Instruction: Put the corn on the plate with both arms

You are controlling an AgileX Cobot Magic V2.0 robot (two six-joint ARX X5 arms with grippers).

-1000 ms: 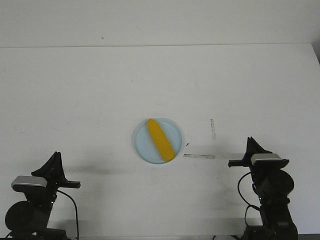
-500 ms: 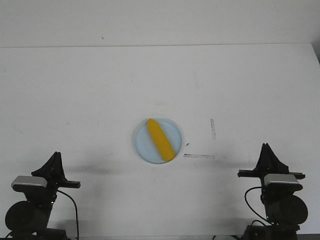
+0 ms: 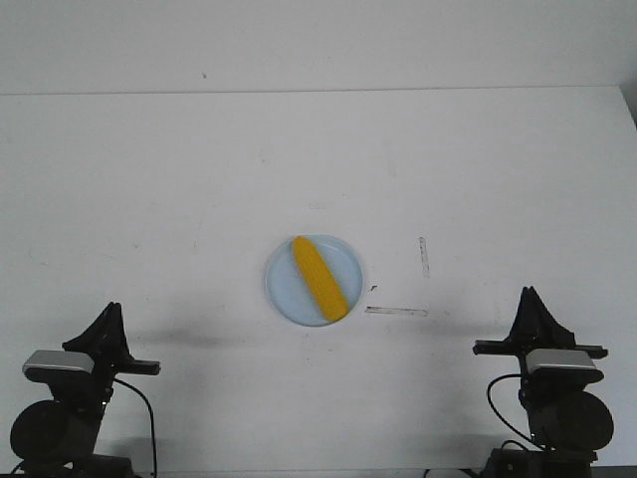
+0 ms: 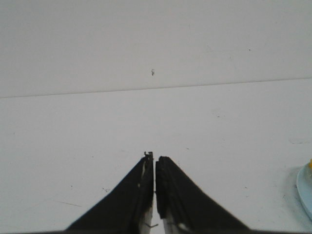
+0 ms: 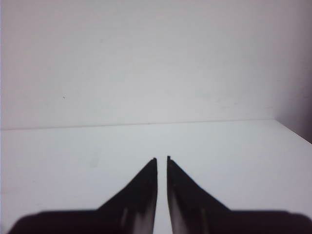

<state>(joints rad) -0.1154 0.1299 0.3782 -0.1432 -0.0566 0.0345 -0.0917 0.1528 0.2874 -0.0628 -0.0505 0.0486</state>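
The yellow-orange corn (image 3: 319, 278) lies diagonally on the light blue plate (image 3: 285, 291) in the middle of the white table. My left gripper (image 3: 111, 312) is at the near left, well away from the plate, with its jaws shut and empty; in the left wrist view (image 4: 154, 158) the plate's rim (image 4: 306, 192) and a sliver of corn (image 4: 310, 164) show at the frame's edge. My right gripper (image 3: 530, 295) is at the near right, also apart from the plate. In the right wrist view (image 5: 162, 159) its jaws stand shut with only a thin slit and nothing between them.
Two thin tape marks lie right of the plate, one short strip (image 3: 396, 311) and one upright strip (image 3: 424, 256). The table's far edge (image 3: 318, 92) meets a white wall. The table's right edge (image 3: 629, 108) shows at the far right.
The right arm drew back from the plate toward the near right and turned to face forward, then stayed still. The left arm, corn and plate have not moved.
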